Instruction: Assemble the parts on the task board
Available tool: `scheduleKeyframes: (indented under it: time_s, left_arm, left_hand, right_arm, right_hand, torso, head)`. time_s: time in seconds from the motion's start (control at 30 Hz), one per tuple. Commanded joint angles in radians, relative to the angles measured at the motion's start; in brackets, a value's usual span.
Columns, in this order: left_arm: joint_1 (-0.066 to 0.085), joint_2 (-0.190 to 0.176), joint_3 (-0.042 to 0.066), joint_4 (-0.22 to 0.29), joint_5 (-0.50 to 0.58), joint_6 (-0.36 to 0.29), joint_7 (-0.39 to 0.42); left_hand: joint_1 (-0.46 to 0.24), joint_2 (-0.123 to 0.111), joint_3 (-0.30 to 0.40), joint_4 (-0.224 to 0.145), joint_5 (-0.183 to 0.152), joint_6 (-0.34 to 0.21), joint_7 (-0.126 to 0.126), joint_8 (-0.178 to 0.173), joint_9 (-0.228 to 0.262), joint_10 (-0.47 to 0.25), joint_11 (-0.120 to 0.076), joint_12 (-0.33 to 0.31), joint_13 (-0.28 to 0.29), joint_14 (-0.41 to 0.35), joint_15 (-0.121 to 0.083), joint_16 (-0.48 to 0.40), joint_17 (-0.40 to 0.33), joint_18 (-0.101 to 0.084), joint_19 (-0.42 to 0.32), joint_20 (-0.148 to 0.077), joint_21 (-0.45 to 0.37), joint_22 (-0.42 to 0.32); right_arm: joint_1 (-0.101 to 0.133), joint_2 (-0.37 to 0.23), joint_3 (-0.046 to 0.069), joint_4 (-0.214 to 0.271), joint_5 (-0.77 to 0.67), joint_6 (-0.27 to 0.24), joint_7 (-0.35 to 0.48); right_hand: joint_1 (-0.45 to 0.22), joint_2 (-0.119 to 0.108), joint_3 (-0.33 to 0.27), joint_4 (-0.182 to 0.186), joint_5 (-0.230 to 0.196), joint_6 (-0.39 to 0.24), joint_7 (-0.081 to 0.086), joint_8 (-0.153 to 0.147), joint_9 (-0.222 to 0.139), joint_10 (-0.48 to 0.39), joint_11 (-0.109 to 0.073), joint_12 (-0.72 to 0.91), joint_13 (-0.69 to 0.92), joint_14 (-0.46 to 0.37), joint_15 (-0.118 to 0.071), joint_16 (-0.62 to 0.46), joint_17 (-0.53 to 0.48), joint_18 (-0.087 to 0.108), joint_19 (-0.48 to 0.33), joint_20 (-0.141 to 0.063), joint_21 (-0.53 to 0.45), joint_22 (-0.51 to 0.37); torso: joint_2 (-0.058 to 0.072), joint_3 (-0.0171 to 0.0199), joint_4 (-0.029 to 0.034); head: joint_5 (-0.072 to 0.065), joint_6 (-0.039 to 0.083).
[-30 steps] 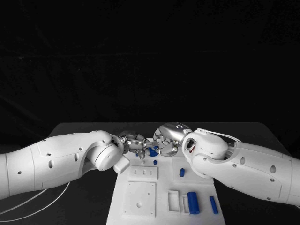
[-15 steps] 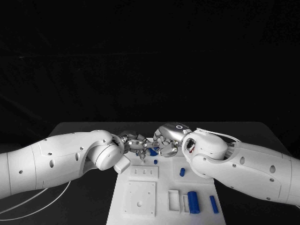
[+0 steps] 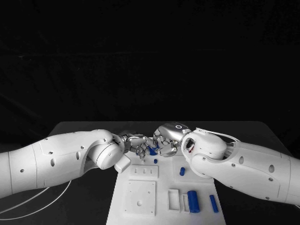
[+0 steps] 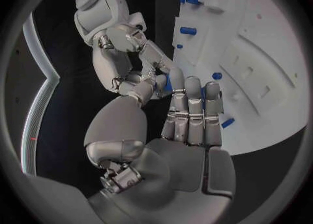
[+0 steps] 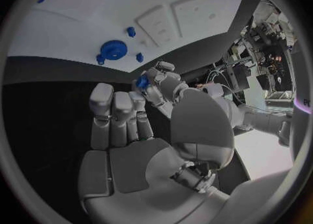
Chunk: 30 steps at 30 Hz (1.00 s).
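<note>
Both hands meet over the task board [image 3: 142, 197] far end. Right hand [image 3: 168, 141] pinches a small blue part [image 5: 142, 82]. Left hand [image 3: 138, 143] fingers are at the same blue part [image 4: 168, 82]; grasp unclear.

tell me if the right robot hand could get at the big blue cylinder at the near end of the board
Probably yes, once free. The big blue cylinder lies uncovered on the task board, but the right robot hand is up by the left robot hand around a small blue part.

My hands [image 3: 150, 144] – bright metal, glossy. Arms [image 3: 55, 161] – smooth white plastic, slight sheen. Board [image 3: 140, 197] – matt white plastic. Parts [image 3: 192, 201] – smooth blue plastic. Table [image 3: 82, 127] – matt, dark.
</note>
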Motion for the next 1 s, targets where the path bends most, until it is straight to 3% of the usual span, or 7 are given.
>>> scheduleKeyframes:
  time_s: [0.03, 0.23, 0.6, 0.7, 0.87, 1.0]
  left_arm:
    - [0.002, 0.004, 0.002, 0.004, 0.024, -0.007, 0.013]
    - [0.002, 0.004, 0.002, 0.005, 0.024, -0.006, 0.013]
    - [0.002, 0.001, 0.002, 0.008, -0.001, -0.011, 0.021]
    - [0.002, 0.000, 0.002, 0.008, -0.009, -0.014, 0.023]
    - [0.002, -0.002, 0.002, 0.007, -0.036, -0.019, 0.019]
    - [0.002, -0.006, 0.002, 0.006, -0.053, -0.014, 0.013]
  left_hand:
    - [-0.025, 0.003, 0.015, -0.016, 0.028, 0.087, -0.048, 0.011, 0.106, 0.013, -0.007, 0.016, 0.008, 0.012, -0.010, 0.017, 0.006, -0.016, 0.008, -0.107, 0.012, -0.001]
    - [-0.044, 0.000, 0.021, -0.018, 0.036, 0.102, -0.059, 0.023, 0.146, 0.021, -0.018, 0.052, 0.026, 0.019, -0.025, 0.055, 0.016, -0.016, 0.012, -0.118, 0.034, 0.001]
    - [-0.044, -0.007, 0.027, -0.012, -0.001, 0.106, -0.063, 0.021, 0.173, 0.019, -0.022, 0.070, 0.033, 0.020, -0.032, 0.072, 0.013, -0.016, 0.015, -0.127, 0.051, 0.000]
    - [-0.043, -0.007, 0.028, -0.012, -0.005, 0.109, -0.064, 0.022, 0.177, 0.021, -0.024, 0.074, 0.034, 0.023, -0.034, 0.076, 0.013, -0.015, 0.017, -0.129, 0.055, 0.000]
    - [-0.040, -0.004, 0.029, -0.012, -0.007, 0.114, -0.067, 0.023, 0.184, 0.025, -0.026, 0.080, 0.035, 0.027, -0.037, 0.082, 0.012, -0.015, 0.019, -0.131, 0.060, -0.001]
    - [-0.042, -0.004, 0.029, -0.012, -0.010, 0.120, -0.069, 0.023, 0.190, 0.030, -0.029, 0.085, 0.036, 0.031, -0.040, 0.089, 0.012, -0.015, 0.022, -0.134, 0.066, -0.002]
  right_arm:
    - [-0.003, 0.004, -0.003, -0.001, -0.003, 0.020, 0.006]
    - [-0.005, 0.006, -0.003, -0.001, -0.002, 0.021, 0.005]
    - [-0.006, 0.003, -0.004, -0.002, -0.001, 0.022, 0.002]
    - [-0.006, 0.002, -0.004, -0.003, 0.002, 0.022, 0.002]
    - [-0.007, -0.005, -0.004, -0.003, 0.005, 0.018, 0.000]
    - [-0.008, -0.012, -0.004, -0.001, 0.005, 0.016, -0.004]
  right_hand:
    - [0.003, -0.005, -0.001, 0.003, 0.001, 0.028, 0.023, 0.006, 0.001, 0.003, -0.005, -0.002, -0.001, 0.003, -0.007, -0.007, 0.001, 0.083, 0.001, -0.004, 0.004, 0.009]
    - [0.003, -0.005, -0.001, 0.004, 0.001, 0.028, 0.023, 0.006, 0.002, 0.003, -0.005, -0.002, -0.001, 0.003, -0.007, -0.007, 0.001, 0.083, 0.001, -0.003, 0.004, 0.009]
    - [-0.001, -0.006, -0.002, 0.008, 0.001, 0.028, 0.023, 0.006, 0.002, 0.003, -0.004, -0.003, -0.002, 0.003, -0.006, -0.008, 0.001, 0.083, 0.001, -0.003, 0.003, 0.009]
    - [-0.006, -0.011, -0.005, 0.013, 0.002, 0.027, 0.024, 0.005, 0.002, 0.002, -0.004, -0.003, -0.002, 0.003, -0.006, -0.009, 0.000, 0.083, 0.001, -0.002, 0.002, 0.008]
    - [-0.039, -0.044, -0.031, 0.036, 0.011, 0.023, 0.026, 0.000, 0.001, -0.001, -0.002, -0.007, -0.003, 0.004, -0.004, -0.013, -0.001, 0.083, 0.001, 0.001, -0.001, 0.008]
    - [-0.050, -0.051, -0.042, 0.049, 0.011, 0.023, 0.026, -0.001, 0.002, -0.001, -0.002, -0.008, -0.003, 0.005, -0.004, -0.015, -0.001, 0.083, 0.002, 0.000, -0.003, 0.007]
  torso:
    - [0.000, 0.0001, -0.0001]
    - [0.000, 0.0002, 0.0004]
    - [0.000, 0.0004, 0.0000]
    - [0.000, 0.0004, -0.0003]
    - [-0.001, 0.0001, -0.0004]
    - [0.000, 0.0006, -0.0007]
  head:
    - [0.000, -0.001]
    - [0.000, -0.002]
    - [0.000, -0.002]
    - [-0.001, -0.002]
    - [0.000, -0.001]
    - [-0.002, -0.002]
